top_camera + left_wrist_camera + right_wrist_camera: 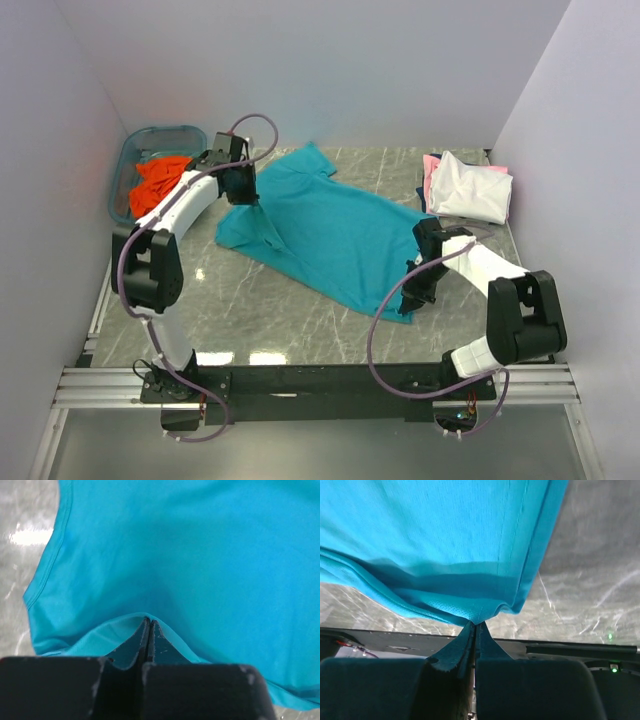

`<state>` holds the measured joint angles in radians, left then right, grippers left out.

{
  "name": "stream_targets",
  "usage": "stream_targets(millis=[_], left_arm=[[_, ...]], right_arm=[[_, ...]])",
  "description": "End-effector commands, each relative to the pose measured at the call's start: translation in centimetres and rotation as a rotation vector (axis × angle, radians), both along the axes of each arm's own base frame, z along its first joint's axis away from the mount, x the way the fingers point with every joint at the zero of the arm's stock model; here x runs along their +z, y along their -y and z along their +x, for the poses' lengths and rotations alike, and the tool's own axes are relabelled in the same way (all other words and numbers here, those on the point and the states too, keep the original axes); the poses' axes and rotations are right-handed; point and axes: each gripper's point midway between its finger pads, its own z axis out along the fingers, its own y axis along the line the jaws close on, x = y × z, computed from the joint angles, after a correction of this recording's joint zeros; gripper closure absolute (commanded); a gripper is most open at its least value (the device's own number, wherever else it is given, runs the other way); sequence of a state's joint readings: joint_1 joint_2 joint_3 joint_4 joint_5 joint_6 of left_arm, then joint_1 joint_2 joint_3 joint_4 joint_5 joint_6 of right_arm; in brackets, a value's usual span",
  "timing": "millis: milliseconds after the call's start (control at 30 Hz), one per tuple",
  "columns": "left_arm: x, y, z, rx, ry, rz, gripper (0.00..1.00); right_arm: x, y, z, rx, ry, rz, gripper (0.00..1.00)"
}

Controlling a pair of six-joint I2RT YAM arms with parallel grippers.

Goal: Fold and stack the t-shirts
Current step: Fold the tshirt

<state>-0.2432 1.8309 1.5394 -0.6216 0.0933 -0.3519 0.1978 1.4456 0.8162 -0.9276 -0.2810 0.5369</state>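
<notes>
top external view: left gripper (243, 196) and right gripper (405, 306) each pinch the teal t-shirt (320, 230).

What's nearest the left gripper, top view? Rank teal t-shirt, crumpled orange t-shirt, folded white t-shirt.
1. Teal fabric t-shirt, pinched in the left gripper, centre.
2. Crumpled orange t-shirt, in the translucent blue plastic tub, left.
3. Folded white t-shirt, far right.

Dark blue t-shirt (421, 197) mostly hidden beneath white t-shirt (470, 187), orange t-shirt (160, 178) partly behind left arm (190, 196)
</notes>
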Motion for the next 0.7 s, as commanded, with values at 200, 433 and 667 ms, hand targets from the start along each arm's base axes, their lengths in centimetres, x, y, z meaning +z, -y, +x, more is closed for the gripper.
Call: stream_targets(millis=[200,433,667], left_arm=[[1.2,1.1,3.4,-0.065,0.042,0.037,1.0],[0.6,1.1,4.4,-0.028,0.026,0.043,1.0],[1.4,0.4,5.4,0.065,0.057,0.041,1.0]], right_arm=[[1.3,0.9,3.2,-0.012,0.074,0.018,1.0],[1.2,2.3,4.1,-0.037,0.074,0.013,1.0],[1.4,3.1,5.7,-0.056,0.084,0.016,1.0]])
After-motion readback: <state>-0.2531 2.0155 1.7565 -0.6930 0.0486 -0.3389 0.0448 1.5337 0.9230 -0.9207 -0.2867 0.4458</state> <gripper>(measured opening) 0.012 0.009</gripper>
